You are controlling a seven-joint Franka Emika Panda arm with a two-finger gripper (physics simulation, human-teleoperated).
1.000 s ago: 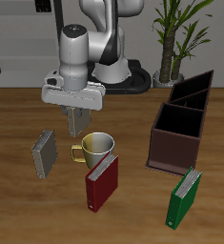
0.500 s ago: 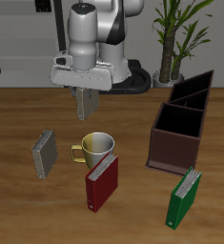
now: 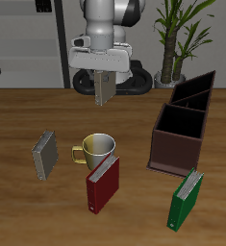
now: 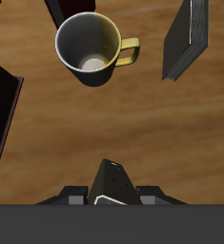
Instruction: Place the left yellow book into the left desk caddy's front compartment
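My gripper (image 3: 103, 94) hangs high over the table's back middle, shut on the left yellow book (image 3: 103, 88), a thin grey slab held upright between the fingers. In the wrist view the held book (image 4: 110, 181) shows edge-on as a dark wedge. The left desk caddy (image 3: 177, 140), a dark reddish-brown open box with a divider, stands on the table well off to the side and lower than the gripper. The other yellow book (image 3: 45, 154) lies on the table on the side of the mug away from the caddy; it also shows in the wrist view (image 4: 188, 40).
A yellow-lined mug (image 3: 98, 149) stands below and in front of the gripper, also in the wrist view (image 4: 90, 48). A dark red book (image 3: 103, 183) leans in front of it. A green book (image 3: 187, 199) lies before the caddy. The caddy has raised, angular compartments at its back.
The gripper has risen and moved back and toward the caddy's side, carrying the book. Everything on the table has stayed in place.
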